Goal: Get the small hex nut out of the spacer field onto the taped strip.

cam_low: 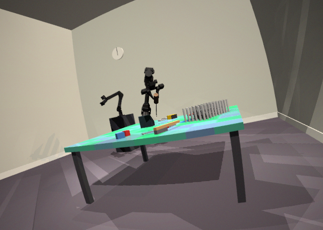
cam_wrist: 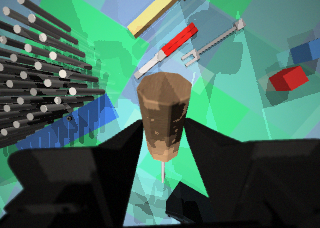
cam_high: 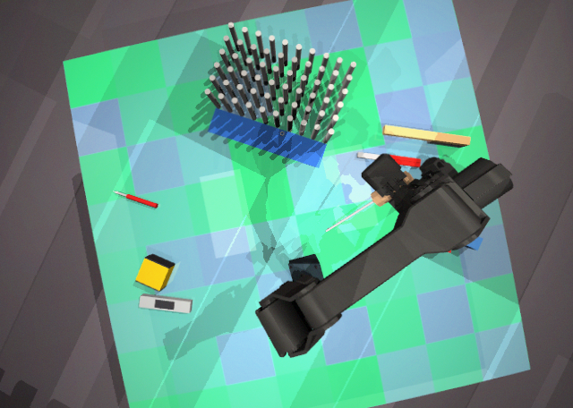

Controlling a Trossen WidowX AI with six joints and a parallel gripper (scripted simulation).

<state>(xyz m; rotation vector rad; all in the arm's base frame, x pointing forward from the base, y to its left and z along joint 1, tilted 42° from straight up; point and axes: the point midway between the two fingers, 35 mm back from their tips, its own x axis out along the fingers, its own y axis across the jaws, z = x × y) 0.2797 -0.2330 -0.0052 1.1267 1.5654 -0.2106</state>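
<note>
Your gripper is part-open, clamped on the pick's wooden handle. The nut lies far and left of your pick, well apart, seemingly on the blue strip by its far edge, near the spacers; it's too small for you to be certain.

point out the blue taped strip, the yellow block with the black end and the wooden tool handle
blue taped strip [cam_high: 231, 125] [cam_wrist: 95, 119]: top and wrist, bare surface
yellow block [cam_high: 154, 273] [cam_low: 170, 116]: top and exterior, yellow side
wooden tool handle [cam_low: 156, 98] [cam_wrist: 164, 115] [cam_high: 380, 198]: all three, grip
</note>
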